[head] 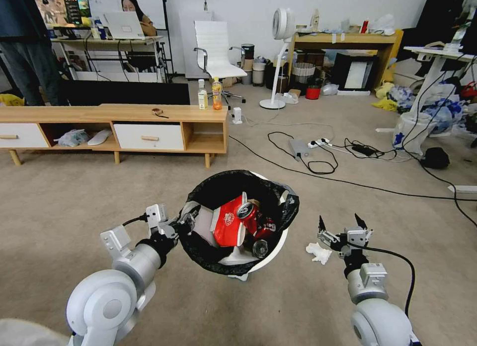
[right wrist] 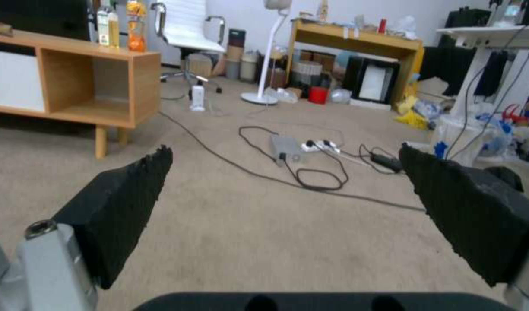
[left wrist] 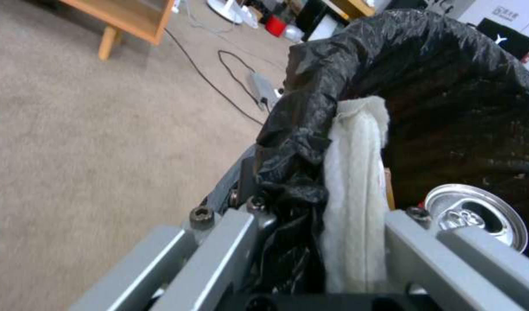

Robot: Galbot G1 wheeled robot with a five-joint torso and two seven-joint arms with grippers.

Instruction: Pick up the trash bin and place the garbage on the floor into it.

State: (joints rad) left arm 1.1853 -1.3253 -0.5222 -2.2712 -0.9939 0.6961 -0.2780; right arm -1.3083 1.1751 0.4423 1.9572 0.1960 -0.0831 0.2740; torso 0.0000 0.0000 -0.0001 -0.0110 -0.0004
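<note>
The trash bin [head: 271,250], white with a black bag [head: 278,197] over its rim, hangs tilted in front of me in the head view. My left gripper [head: 186,220] is shut on its near-left rim; in the left wrist view the left gripper [left wrist: 327,203] clamps black bag [left wrist: 310,112] and a white strip [left wrist: 356,172]. Inside lie a red-white wrapper [head: 228,226], a crushed red can [head: 248,213] and a can top [left wrist: 477,214]. My right gripper [head: 343,225] is open just right of a crumpled white tissue [head: 318,252] on the floor [head: 74,197]. The black pads [right wrist: 120,207] of my right gripper [right wrist: 284,153] stand wide apart.
A low wooden cabinet [head: 114,112] with two upright bottles [head: 208,93] stands at the back left. Black cables [head: 318,162] and a power strip [right wrist: 284,147] cross the carpet ahead. A white bag-lined bin with blue marks [head: 410,129] stands far right, a fan [head: 278,62] and an office chair [head: 216,52] behind.
</note>
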